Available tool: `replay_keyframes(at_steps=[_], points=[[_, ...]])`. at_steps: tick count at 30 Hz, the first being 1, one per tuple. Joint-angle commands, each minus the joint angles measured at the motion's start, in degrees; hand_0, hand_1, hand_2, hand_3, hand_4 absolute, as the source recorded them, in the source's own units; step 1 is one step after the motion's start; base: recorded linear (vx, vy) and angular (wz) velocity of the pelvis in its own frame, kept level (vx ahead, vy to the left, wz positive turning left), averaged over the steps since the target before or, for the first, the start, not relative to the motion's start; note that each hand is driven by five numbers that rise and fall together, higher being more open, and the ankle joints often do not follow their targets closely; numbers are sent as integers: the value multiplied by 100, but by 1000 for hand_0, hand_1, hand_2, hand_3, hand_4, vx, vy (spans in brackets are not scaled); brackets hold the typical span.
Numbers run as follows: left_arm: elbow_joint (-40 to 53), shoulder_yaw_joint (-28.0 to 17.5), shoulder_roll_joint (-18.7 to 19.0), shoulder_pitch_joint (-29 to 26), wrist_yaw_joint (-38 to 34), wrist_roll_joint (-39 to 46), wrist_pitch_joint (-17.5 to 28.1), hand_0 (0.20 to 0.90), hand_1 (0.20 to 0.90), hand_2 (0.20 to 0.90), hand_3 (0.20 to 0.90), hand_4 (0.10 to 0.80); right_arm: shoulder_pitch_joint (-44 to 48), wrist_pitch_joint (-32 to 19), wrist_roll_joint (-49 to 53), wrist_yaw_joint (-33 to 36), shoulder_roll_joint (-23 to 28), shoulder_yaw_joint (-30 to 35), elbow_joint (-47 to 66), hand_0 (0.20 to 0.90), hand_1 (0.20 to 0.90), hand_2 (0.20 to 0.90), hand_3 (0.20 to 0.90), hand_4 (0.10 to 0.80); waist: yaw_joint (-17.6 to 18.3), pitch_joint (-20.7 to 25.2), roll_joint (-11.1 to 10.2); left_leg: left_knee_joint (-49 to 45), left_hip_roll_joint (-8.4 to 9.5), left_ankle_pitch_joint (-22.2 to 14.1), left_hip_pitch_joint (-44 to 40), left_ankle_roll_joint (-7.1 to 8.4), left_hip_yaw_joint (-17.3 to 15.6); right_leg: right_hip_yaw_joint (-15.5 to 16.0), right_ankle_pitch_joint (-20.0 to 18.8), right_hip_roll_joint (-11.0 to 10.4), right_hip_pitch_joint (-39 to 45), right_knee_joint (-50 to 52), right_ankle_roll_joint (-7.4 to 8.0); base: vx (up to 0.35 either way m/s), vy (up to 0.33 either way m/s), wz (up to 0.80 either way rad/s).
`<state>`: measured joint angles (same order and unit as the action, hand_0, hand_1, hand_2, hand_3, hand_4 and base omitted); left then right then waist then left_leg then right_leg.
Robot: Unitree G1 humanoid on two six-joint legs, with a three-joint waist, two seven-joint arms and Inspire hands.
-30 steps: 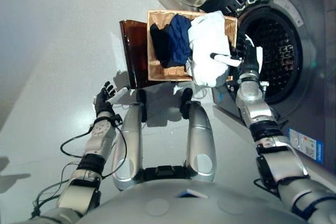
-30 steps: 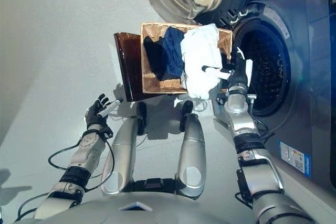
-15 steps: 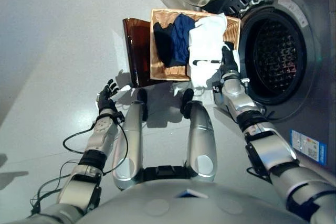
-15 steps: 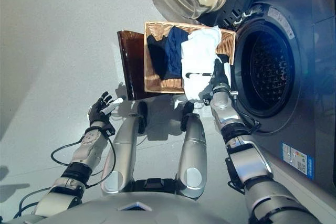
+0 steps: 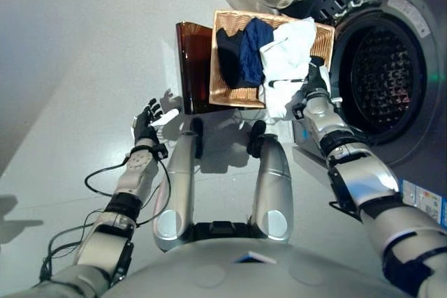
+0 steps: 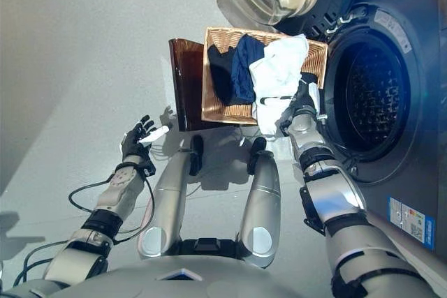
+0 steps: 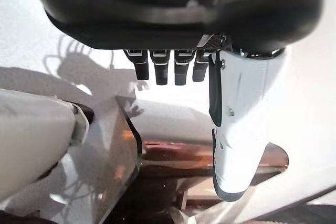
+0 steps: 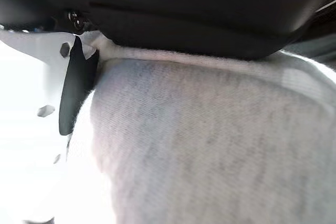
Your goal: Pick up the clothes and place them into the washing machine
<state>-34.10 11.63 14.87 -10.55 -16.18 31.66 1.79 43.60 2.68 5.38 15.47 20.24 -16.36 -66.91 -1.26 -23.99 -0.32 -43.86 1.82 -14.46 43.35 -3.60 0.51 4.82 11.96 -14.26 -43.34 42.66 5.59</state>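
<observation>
Right wrist view: the right hand [image 5: 316, 83] is pressed into the white cloth [image 5: 285, 68]; its grip cannot be told. Grasping is judged underway; lifting toward the drum [image 5: 384, 78] is required next. The left hand [image 5: 147, 122] is held open.

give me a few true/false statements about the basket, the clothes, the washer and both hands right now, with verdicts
1. The washing machine door is open. True.
2. The wicker basket is empty. False: it holds a white garment, a blue garment and a black garment.
3. The right hand is at the white garment. True: white cloth fills its wrist view.
4. The left hand grips the blue garment. False: it is open over the floor, away from the basket, holding nothing.
5. Clothes already lie in the drum. False: none show in the visible part of it.
</observation>
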Motion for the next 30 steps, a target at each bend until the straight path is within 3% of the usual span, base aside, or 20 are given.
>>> replay_keyframes(at_steps=[1,16,17,30], points=[[245,21,88,121,-62,-137,344,900,900,900,900,800,-120,179,-410,35,206,-350,-106,200,200,200,200,300,-103,54,137,-407,46,-896,-443,116,40,-136,-76,22,508,-314,-69,0,0,0],[273,-153,93,267,-66,-141,416,900,900,900,900,800,-220,253,-754,230,403,-188,-94,200,200,200,200,300,-96,123,88,283,38,-591,-1009,175,-1,-43,-442,3,1079,-1001,12,-4,0,0],[281,-202,110,296,-46,-130,434,900,900,900,900,800,-251,219,-732,229,448,-164,78,200,200,200,200,300,-70,161,29,604,54,-271,-1108,179,-51,32,-737,-17,1193,-1347,12,-61,-3,-5],[68,-519,102,635,329,-101,289,900,900,900,900,800,-1174,-6,203,-339,405,305,958,200,200,200,200,300,-21,716,-270,2681,-65,568,-2690,391,-171,306,-1565,97,2651,-3220,291,61,-33,-9]])
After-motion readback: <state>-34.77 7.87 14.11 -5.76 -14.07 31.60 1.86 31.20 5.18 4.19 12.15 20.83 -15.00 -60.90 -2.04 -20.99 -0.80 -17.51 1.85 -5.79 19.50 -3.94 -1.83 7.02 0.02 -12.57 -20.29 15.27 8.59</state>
